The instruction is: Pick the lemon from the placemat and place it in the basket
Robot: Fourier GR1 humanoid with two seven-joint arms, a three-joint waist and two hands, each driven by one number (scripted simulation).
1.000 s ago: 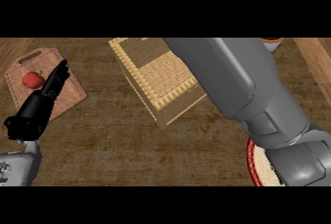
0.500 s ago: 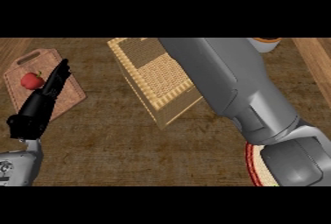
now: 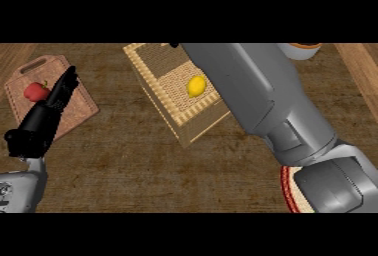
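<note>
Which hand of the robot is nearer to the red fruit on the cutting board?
Left. The left hand rests just right of the red fruit, fingers up. The right hand is hidden behind its forearm, far over by the basket.

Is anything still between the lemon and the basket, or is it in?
Nothing visible stands in the way: the lemon already lies inside the basket, apart from its walls. The right forearm crosses the basket's far corner; its hand is out of view.

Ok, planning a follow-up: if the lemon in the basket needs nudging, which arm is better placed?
Right, probably. The grey right forearm stretches over the tan woven basket, beside the yellow lemon. The left robot hand lies apart, over the wooden cutting board near a red fruit.
</note>
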